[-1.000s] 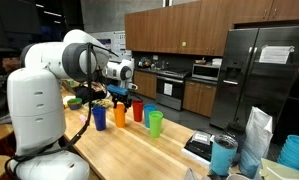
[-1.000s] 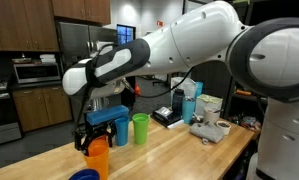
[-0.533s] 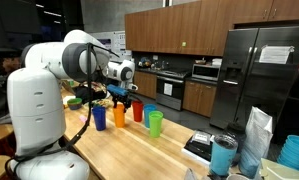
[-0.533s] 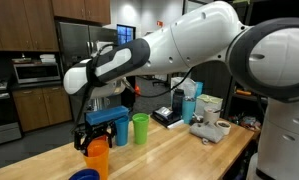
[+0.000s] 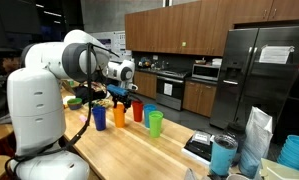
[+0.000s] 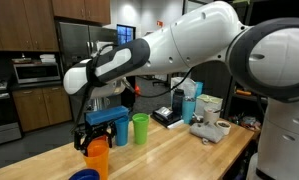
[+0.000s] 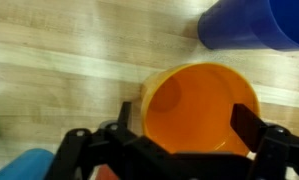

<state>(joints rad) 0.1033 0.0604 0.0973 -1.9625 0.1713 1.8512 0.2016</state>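
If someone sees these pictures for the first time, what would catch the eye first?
The big white robot arm fills much of an exterior view, and its gripper hovers open just above an orange cup on the wooden counter. This cup stands in a bright row with a blue cup, a red cup and a green cup.

**A Kitchen, by Its Fittings**

Dark brown wooden wall cabinets [image 5: 179, 25] hang above a black built-in oven [image 5: 170, 90] and a silver microwave [image 5: 206, 70]. Beside them stands a tall stainless-steel refrigerator [image 5: 251, 75]. A light wooden butcher-block countertop [image 5: 139, 150] fills the foreground.
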